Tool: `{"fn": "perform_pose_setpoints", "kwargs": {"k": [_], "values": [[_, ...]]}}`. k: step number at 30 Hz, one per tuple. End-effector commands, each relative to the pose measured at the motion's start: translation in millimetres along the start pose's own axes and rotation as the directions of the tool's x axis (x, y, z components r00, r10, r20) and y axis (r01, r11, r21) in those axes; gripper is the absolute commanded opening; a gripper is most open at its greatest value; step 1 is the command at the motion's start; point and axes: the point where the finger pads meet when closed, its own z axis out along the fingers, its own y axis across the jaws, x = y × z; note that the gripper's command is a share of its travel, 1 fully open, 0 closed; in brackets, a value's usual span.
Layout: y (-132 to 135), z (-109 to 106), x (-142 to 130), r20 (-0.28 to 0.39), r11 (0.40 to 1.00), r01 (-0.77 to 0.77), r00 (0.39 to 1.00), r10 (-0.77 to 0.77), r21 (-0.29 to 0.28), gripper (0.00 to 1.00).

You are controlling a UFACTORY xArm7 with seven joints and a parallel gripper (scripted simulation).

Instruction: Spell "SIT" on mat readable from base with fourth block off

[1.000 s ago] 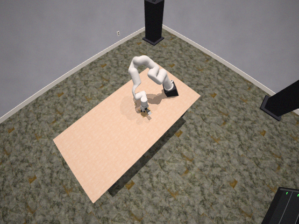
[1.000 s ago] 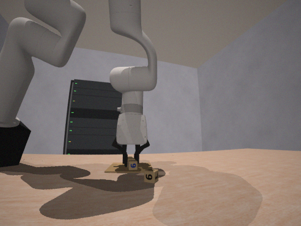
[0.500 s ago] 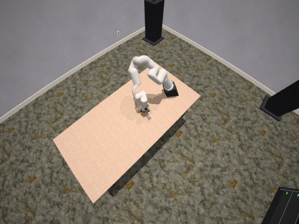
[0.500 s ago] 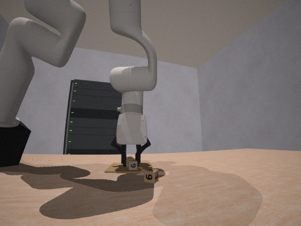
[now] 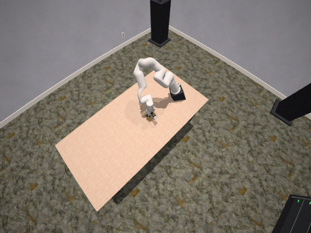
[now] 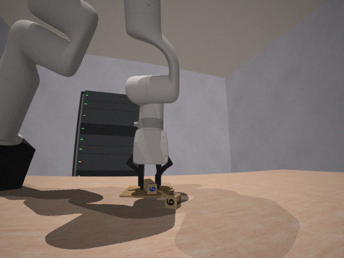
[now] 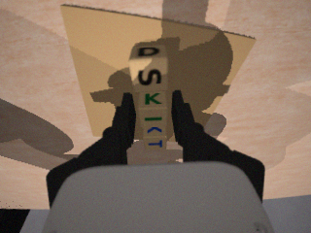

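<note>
Wrist view, tool (image 5: 151, 115) (image 6: 150, 186) (image 7: 153, 103): black, angular fingers standing partly open astride the row, with a gap showing on either side of it; nothing is gripped.
Block with S (image 7: 149, 73): pale wood texture, cube-shaped, black lettering, a D also visible; it sits at the end of the row farthest from the tool's grey body.
Block with I (image 7: 152, 116): in the middle, green lettering, with a green K also visible.
Block with T (image 6: 151, 188) (image 7: 155, 143): at the other end, blue lettering, with a blue 6 on its side in the exterior view.
Row: apparently straight, reading S, I, T and set on the mat; the grazing angle makes the exact top faces a little uncertain.
Mat (image 5: 150, 119) (image 6: 127, 191) (image 7: 83, 49): thin, flat, tan and straight-edged, partly covered by shadow.
Fourth block (image 5: 141, 108) (image 6: 172, 201): wooden cube with a black 6, resting on the table off the mat.
Table (image 5: 112, 140) (image 6: 250, 222) (image 7: 24, 49): pale, pinkish wood grain.
Arm (image 5: 142, 78) (image 6: 151, 88): smooth, white, rounded links above the black base (image 5: 179, 96) (image 6: 13, 166).
Rack (image 5: 293, 213) (image 6: 107, 113): dark cabinet filled with stacked panels, dotted with small green lights.
Floor (image 5: 226, 162): mottled grey-green carpet with ochre flecks.

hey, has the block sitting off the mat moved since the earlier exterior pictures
No, the block off the mat hasn't visibly moved; it's in the same place, clear of the near edge of the mat.
</note>
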Motion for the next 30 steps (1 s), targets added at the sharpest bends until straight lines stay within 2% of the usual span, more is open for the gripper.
{"fn": "perform_pose_setpoints", "kwargs": {"k": [1,6,16,27,28,30], "values": [[1,-4,0,0.000,1.000,0.001,1.000,-0.001,-0.002,0.42],[1,-22,0,0.000,1.000,0.001,1.000,-0.001,-0.002,0.42],[1,-73,0,0.000,1.000,0.001,1.000,-0.001,-0.002,0.42],[1,-89,0,0.000,1.000,0.001,1.000,-0.001,-0.002,0.42],[1,-89,0,0.000,1.000,0.001,1.000,-0.001,-0.002,1.00],[1,-89,0,0.000,1.000,0.001,1.000,-0.001,-0.002,1.00]]}}
